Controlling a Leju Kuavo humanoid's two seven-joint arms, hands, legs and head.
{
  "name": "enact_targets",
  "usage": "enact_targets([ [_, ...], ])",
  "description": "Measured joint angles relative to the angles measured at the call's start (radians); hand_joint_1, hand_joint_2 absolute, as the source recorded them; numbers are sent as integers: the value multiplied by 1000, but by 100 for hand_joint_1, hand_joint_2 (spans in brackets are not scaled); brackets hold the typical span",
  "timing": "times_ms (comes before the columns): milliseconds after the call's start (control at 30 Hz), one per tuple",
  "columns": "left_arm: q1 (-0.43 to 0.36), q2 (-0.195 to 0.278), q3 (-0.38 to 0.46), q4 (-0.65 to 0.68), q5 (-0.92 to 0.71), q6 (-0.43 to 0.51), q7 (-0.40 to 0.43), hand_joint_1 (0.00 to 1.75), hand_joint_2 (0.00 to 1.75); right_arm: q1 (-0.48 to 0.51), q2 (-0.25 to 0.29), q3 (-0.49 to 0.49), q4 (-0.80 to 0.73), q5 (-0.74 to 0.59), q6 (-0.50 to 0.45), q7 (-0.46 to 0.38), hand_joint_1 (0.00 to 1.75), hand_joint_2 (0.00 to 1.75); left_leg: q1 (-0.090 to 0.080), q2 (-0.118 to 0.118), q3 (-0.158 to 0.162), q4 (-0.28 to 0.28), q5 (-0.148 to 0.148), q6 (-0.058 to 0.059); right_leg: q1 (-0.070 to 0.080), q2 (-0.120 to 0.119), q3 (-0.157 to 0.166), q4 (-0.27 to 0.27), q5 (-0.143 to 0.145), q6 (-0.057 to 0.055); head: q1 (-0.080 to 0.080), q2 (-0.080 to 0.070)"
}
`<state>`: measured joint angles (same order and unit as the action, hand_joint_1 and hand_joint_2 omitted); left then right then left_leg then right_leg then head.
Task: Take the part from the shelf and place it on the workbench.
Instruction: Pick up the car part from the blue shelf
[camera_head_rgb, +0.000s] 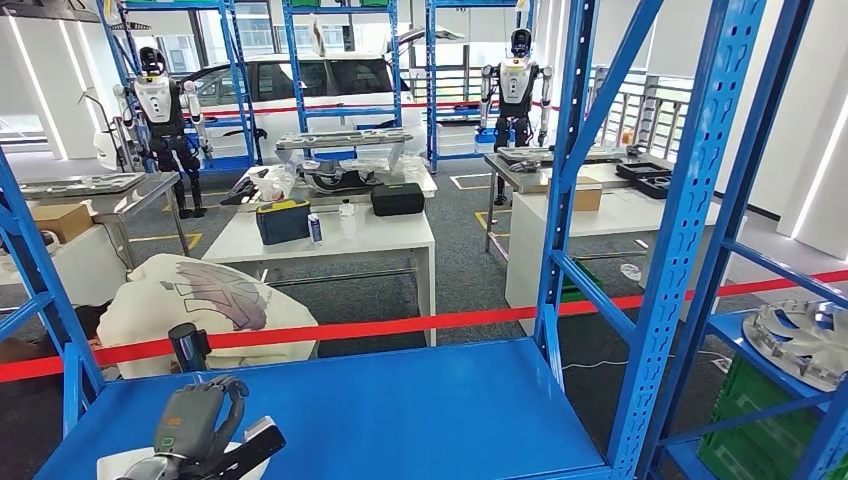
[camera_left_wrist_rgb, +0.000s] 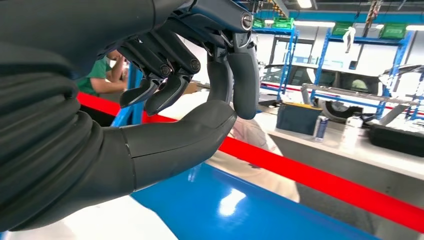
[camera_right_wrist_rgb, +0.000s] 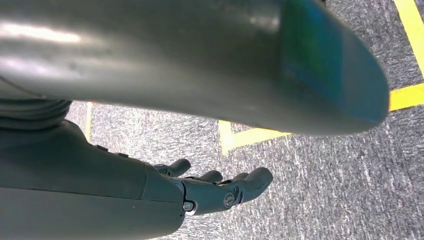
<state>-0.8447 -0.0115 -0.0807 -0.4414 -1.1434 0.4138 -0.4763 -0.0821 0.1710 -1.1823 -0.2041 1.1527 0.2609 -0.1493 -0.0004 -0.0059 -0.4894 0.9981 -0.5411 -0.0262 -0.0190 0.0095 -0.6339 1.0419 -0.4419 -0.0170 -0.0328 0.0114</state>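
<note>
Blue shelf (camera_head_rgb: 420, 400) lies wide and bare ahead, edged by uprights and red tape (camera_head_rgb: 400, 325). Left hand (camera_head_rgb: 195, 420) hovers over a white part (camera_head_rgb: 125, 462) at the shelf's near-left corner, fingers (camera_left_wrist_rgb: 170, 90) curled loosely, holding nothing. Right hand (camera_right_wrist_rgb: 215, 190) hangs over grey carpet, fingers relaxed and empty.

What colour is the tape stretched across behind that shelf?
Red; the tape runs straight behind the blue shelf, clearest in the head view.

Blue shelf (camera_head_rgb: 420, 410), red tape (camera_head_rgb: 400, 326), grey speckled carpet (camera_right_wrist_rgb: 325, 190).
</note>
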Motion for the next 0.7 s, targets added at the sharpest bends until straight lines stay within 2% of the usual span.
enact_targets([
  [200, -13, -14, -53, -39, 3, -62, 18, 175, 175, 0, 0, 0, 0, -2, 0, -1, 0, 0, 0, 0, 0, 0, 0, 0, 0, 0, 0, 0, 0, 0, 0, 0],
  [400, -38, -18, -111, -44, 15, -77, 15, 175, 175, 0, 0, 0, 0, -4, 0, -1, 0, 0, 0, 0, 0, 0, 0, 0, 0, 0, 0, 0, 0, 0, 0, 0],
  [533, -47, -22, -139, -45, 20, -89, 17, 0, 175, 0, 0, 0, 0, -4, 0, -1, 0, 0, 0, 0, 0, 0, 0, 0, 0, 0, 0, 0, 0, 0, 0, 0],
  [700, -53, -26, -172, -49, 18, -94, 42, 0, 175, 0, 0, 0, 0, -4, 0, -1, 0, 0, 0, 0, 0, 0, 0, 0, 0, 0, 0, 0, 0, 0, 0, 0],
])
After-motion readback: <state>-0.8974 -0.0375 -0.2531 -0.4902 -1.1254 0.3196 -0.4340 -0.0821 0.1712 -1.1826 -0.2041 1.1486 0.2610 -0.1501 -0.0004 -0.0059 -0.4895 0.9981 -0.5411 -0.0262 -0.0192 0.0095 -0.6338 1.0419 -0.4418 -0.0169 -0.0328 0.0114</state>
